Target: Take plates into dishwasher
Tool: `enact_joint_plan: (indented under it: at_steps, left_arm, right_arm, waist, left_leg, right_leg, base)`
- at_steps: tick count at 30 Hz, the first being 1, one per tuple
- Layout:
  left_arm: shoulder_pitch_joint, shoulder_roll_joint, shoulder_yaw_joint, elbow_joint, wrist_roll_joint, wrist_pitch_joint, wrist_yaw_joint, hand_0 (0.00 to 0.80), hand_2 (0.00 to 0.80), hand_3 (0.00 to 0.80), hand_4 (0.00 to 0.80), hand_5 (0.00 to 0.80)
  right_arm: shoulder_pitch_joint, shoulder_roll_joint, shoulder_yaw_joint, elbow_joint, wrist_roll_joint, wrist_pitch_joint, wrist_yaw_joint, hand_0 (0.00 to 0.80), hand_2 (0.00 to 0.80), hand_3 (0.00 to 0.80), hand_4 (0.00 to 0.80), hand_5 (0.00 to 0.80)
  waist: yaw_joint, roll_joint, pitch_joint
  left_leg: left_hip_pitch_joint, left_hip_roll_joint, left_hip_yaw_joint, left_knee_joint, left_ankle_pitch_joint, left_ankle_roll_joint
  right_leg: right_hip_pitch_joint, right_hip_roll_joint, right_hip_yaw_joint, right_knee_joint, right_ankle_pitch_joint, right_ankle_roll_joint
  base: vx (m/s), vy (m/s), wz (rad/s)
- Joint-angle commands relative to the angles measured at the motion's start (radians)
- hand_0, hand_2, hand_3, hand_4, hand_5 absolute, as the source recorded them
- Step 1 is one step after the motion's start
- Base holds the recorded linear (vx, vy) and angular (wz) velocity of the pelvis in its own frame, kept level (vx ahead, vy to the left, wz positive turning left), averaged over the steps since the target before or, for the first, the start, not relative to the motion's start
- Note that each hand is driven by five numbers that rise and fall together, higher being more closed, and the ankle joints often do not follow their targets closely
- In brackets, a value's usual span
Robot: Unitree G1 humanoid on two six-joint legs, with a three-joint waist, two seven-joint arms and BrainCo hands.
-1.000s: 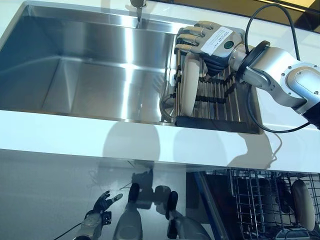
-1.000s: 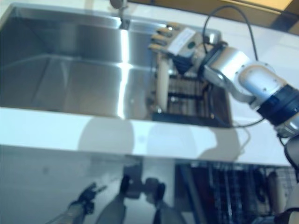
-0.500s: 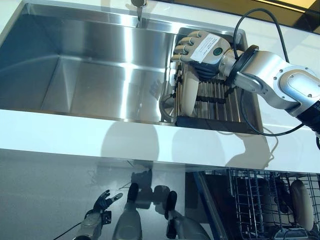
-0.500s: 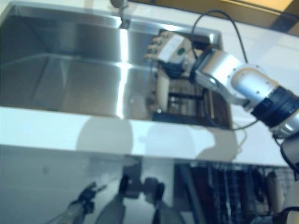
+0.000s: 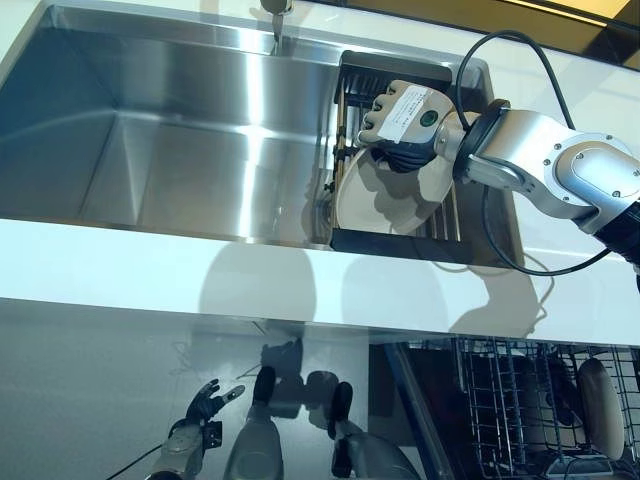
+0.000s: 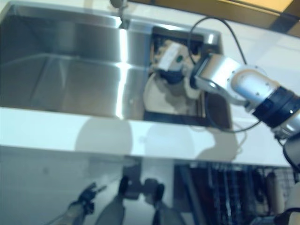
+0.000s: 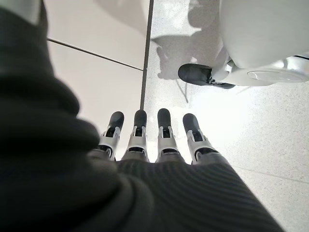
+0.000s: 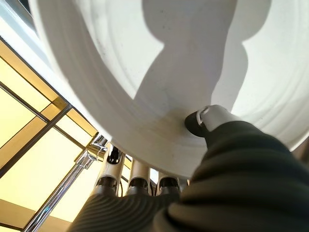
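Pinching the cream plate above the sink rack, right hand risks clipping the 3 o'clock sink wall; left hand hangs relaxed

I see a cream-white plate, plain, without pattern, with a grey shadow on its face. My right hand is silver with a dark ribbed cover and a white label. The rack in the sink is black with steel-coloured bars, and the sink itself is shiny silver steel. The counter is white. Below, the dishwasher basket is made of dark grey wire. My left hand has silver fingers with dark tips, over a pale speckled floor.
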Motion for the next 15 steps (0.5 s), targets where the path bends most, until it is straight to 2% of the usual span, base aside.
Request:
enact_joint_plan:
  at_steps: [1, 7, 15]
  left_arm:
    - [-0.013, 0.002, 0.022, 0.02, -0.015, -0.032, 0.001, 0.0, 0.0, 0.0, 0.0, 0.0]
    - [-0.006, 0.004, 0.022, 0.014, 0.001, -0.027, 0.011, 0.0, 0.0, 0.0, 0.0, 0.0]
    - [0.007, -0.005, 0.014, 0.027, 0.019, -0.021, 0.022, 0.0, 0.0, 0.0, 0.0, 0.0]
  right_arm:
    - [-0.094, -0.019, 0.038, 0.021, -0.026, -0.016, -0.077, 0.8, 0.8, 0.8, 0.8, 0.8]
    - [-0.111, -0.042, 0.026, 0.101, -0.083, 0.034, -0.171, 0.8, 0.8, 0.8, 0.8, 0.8]
    - [-0.132, -0.105, -0.012, 0.217, -0.183, 0.148, -0.303, 0.8, 0.8, 0.8, 0.8, 0.8]
  waist:
    - [0.007, -0.049, -0.034]
    - [-0.001, -0.05, -0.065]
    - [-0.033, -0.049, -0.137]
  left_leg:
    - [-0.012, -0.009, 0.033, -0.004, -0.009, 0.011]
    - [0.012, -0.01, 0.033, -0.004, -0.021, 0.013]
    - [0.065, -0.009, 0.049, -0.004, -0.047, 0.019]
  right_leg:
    - [-0.013, -0.049, 0.003, -0.002, 0.033, 0.078]
    - [0.008, -0.047, 0.01, -0.002, 0.026, 0.078]
    - [0.048, -0.041, 0.042, -0.002, 0.013, 0.079]
  base:
    - [0.0, 0.0, 0.0]
    - [0.0, 0.0, 0.0]
    - [0.024, 0.002, -0.03]
